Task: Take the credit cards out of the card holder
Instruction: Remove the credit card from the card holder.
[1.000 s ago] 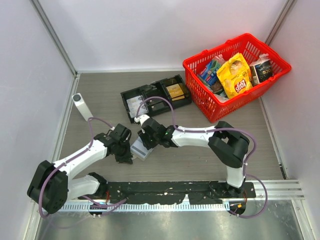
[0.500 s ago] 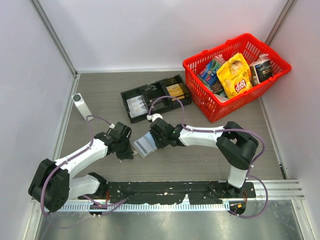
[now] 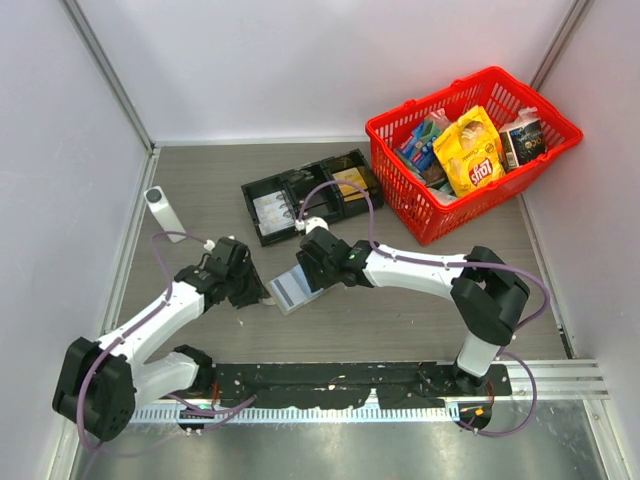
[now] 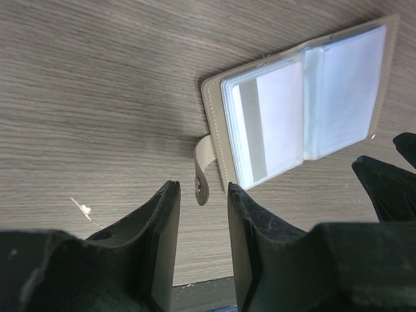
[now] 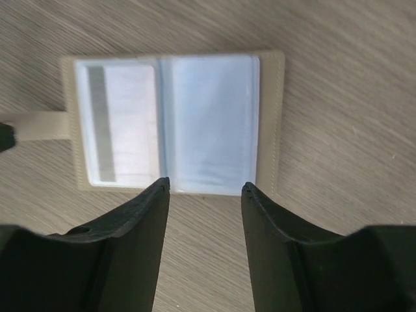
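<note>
The card holder lies spread open and flat on the wooden table, between the two grippers. The credit cards sit in its clear sleeves, and one shows a grey stripe. The left gripper has its jaws a little apart and grips nothing, its tips just beside the holder's snap strap. The right gripper hangs over the holder's edge, jaws spread, with nothing between them.

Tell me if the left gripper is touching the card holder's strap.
Apart. Left wrist view: strap lies between the left gripper's jaws, table showing either side.
</note>
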You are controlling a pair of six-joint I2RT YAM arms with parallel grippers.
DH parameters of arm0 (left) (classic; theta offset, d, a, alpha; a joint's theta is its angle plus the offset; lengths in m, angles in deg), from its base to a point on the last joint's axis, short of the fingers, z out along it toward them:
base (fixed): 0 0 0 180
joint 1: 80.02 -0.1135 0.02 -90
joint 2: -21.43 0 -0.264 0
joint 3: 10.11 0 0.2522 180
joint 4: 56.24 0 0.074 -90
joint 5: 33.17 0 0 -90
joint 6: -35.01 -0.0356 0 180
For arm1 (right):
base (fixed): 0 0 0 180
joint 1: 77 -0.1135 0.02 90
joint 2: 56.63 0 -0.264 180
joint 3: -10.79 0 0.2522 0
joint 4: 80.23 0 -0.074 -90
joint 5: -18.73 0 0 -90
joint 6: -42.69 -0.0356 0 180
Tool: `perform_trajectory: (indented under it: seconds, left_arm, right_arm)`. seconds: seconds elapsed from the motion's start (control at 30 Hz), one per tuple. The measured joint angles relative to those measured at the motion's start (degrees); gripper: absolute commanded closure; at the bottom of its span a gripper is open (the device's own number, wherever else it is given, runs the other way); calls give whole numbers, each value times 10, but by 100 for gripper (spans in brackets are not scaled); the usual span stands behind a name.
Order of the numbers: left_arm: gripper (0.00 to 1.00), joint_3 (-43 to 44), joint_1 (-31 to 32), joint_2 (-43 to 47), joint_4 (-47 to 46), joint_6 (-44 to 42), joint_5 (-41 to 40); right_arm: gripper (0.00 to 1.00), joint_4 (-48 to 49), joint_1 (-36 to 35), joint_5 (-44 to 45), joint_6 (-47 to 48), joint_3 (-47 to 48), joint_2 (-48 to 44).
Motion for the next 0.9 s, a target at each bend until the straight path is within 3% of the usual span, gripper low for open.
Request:
perform_trajectory:
  seconds: [0.17,0.47,0.9]
  left_arm:
    - [64,-2,-9,-7,-14,6,3]
    - [100,-31,-10,-40,-48,19,17]
    - [100,-66,-11,-54,-123,19,43]
  right_arm:
    - [39,10,-5,-6,11,34,0]
    - [27,26,-21,-24,30,109,61]
    - [22,26,-30,-30,39,132,144]
